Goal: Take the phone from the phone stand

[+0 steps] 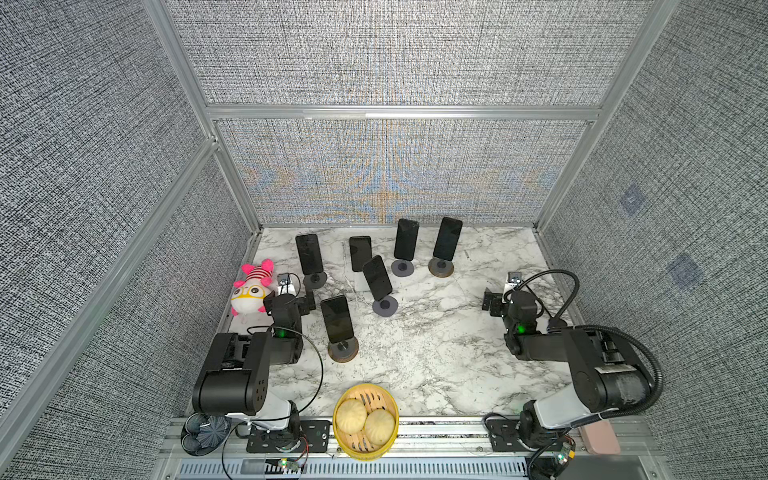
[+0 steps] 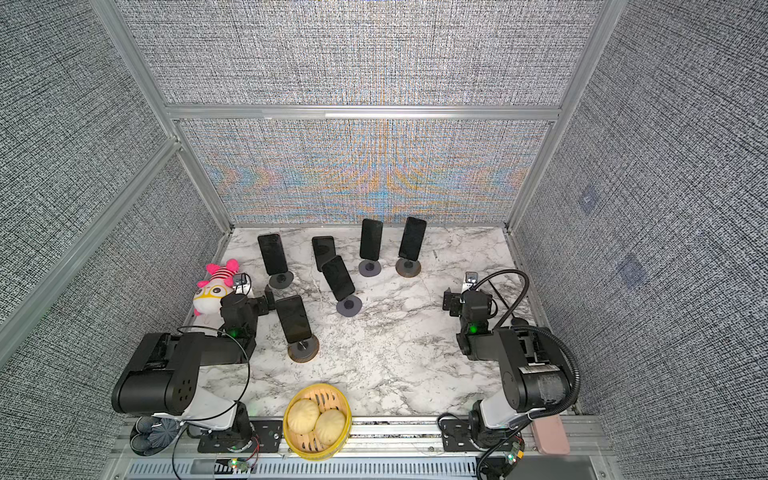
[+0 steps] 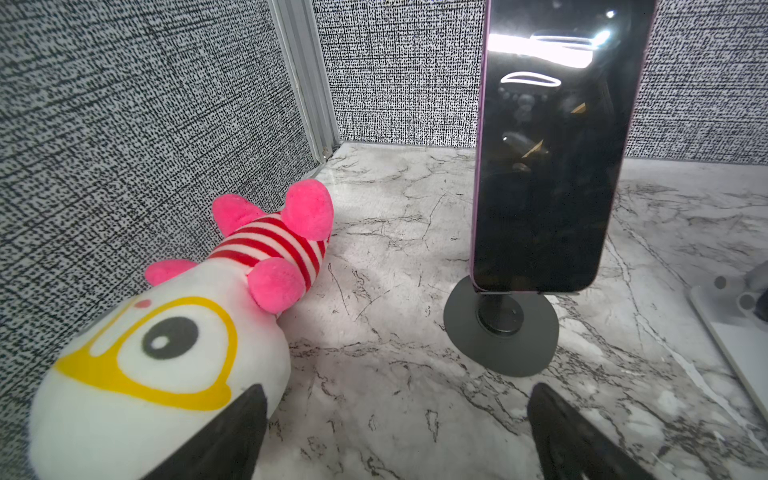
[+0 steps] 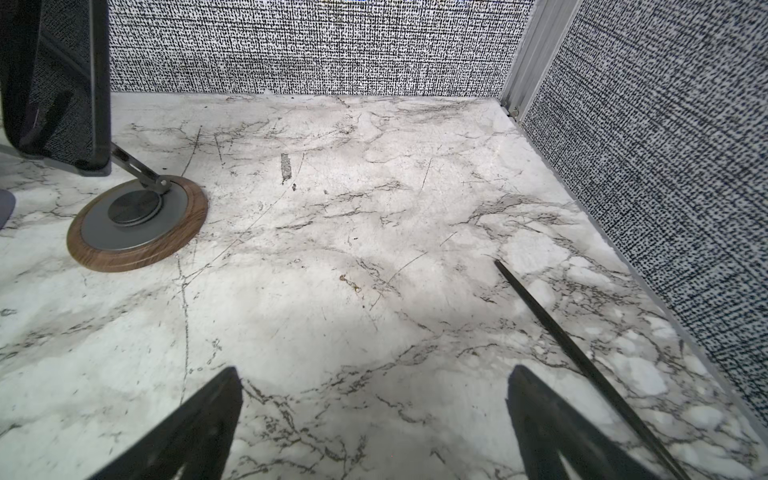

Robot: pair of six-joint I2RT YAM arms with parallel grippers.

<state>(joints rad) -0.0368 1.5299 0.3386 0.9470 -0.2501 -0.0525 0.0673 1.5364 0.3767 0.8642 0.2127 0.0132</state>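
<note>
While perched on its stand (image 3: 500, 332), the phone (image 3: 548, 166) stands upright, long axis near-vertical.

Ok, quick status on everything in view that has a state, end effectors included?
Left end effector: open, empty.
Right end effector: open, empty.
Nearest phone: on its stand, screen dark.
Other five phones: on stands, screens dark.
Steamer basket: uncovered, two buns inside.
Plush toy: lying down.
</note>
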